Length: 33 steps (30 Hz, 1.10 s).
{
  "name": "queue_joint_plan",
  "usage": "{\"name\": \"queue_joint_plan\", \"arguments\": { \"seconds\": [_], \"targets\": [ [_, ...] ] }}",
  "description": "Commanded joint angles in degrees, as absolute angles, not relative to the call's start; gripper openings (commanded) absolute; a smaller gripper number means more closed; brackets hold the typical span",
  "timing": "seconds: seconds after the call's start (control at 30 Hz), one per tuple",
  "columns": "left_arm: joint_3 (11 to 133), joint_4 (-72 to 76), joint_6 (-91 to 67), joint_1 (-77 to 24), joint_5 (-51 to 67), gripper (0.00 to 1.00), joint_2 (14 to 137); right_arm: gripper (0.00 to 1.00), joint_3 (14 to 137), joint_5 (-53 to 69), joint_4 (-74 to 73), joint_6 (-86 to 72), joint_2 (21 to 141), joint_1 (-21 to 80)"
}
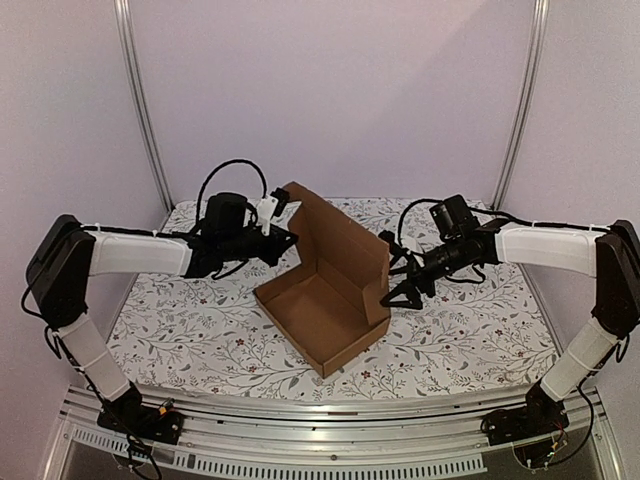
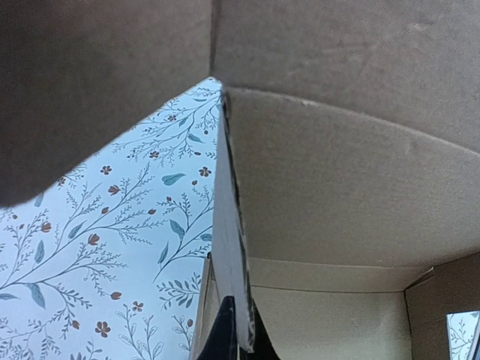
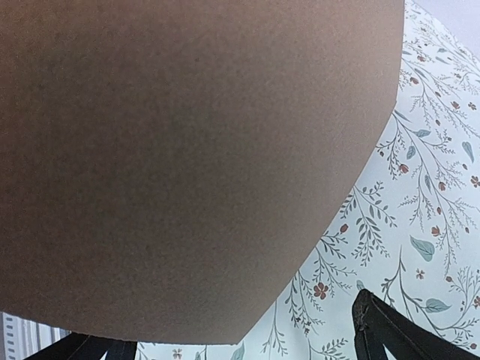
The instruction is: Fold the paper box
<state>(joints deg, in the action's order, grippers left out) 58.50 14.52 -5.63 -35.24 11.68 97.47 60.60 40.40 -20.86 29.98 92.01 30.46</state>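
The paper box [image 1: 325, 300] is sitting in the middle of the table on a flowered cloth [image 1: 180, 320]. It is partly folded: its base is lying flat, low walls are standing along the near sides, and a tall panel is rising upright along the far side. The left gripper [image 1: 288, 236] is reaching in from the left at the far corner of that tall panel. Its jaws are squeezed together on the cardboard. In the left wrist view a dark finger [image 2: 222, 330] is pressing against the thin edge of a standing wall, with the inside of the box opening to the right and the cloth showing to the left. The right gripper [image 1: 393, 297] is hanging just beside the box's right end, next to the side flap there, with its jaws spread wide and holding nothing. In the right wrist view a broad brown flap is filling most of the frame. The tip of one finger [image 3: 386, 330] is showing at the bottom right over the cloth, and whether it is touching the cardboard cannot be told.
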Motion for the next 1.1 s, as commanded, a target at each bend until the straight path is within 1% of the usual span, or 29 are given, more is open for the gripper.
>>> {"name": "queue_joint_plan", "arguments": {
  "seconds": [0.0,0.23,0.37,0.5,0.67,0.8,0.9,0.97,1.0,1.07],
  "targets": [
    [52.7,18.9,-6.2,-37.2,15.7,0.01,96.2,0.99,61.1,39.2,-21.0,33.4,91.1,31.0],
    [42.3,29.1,-7.4,-38.0,15.3,0.05,93.3,0.99,60.9,40.5,-23.1,36.5,90.4,32.1],
    [34.8,36.0,-4.5,-38.4,14.8,0.11,91.6,0.99,60.4,41.0,-24.0,38.9,89.6,33.0],
    [31.0,39.3,-4.0,-38.7,14.7,0.21,90.1,0.99,60.2,40.8,-24.7,40.8,88.9,33.3],
    [28.9,39.2,-3.9,-39.6,12.5,0.24,85.8,0.99,59.4,40.2,-25.2,42.8,87.8,33.3],
    [27.2,36.9,-4.3,-40.2,10.7,0.25,81.0,0.99,59.2,39.8,-25.0,43.3,86.9,33.5],
    [25.1,31.1,-4.0,-42.5,7.5,0.29,72.4,0.99,59.3,39.0,-25.6,44.0,86.2,33.6],
    [26.1,22.6,-3.4,-45.6,2.6,0.34,63.8,0.99,59.3,38.9,-26.4,44.3,85.8,33.6],
    [27.8,17.6,-3.9,-46.7,-1.2,0.38,59.7,0.99,59.6,39.1,-27.1,44.7,85.5,33.6],
    [32.6,8.6,-7.8,-47.3,-4.7,0.47,54.3,0.99,60.4,39.5,-28.9,45.0,85.3,33.6]
  ]
}}
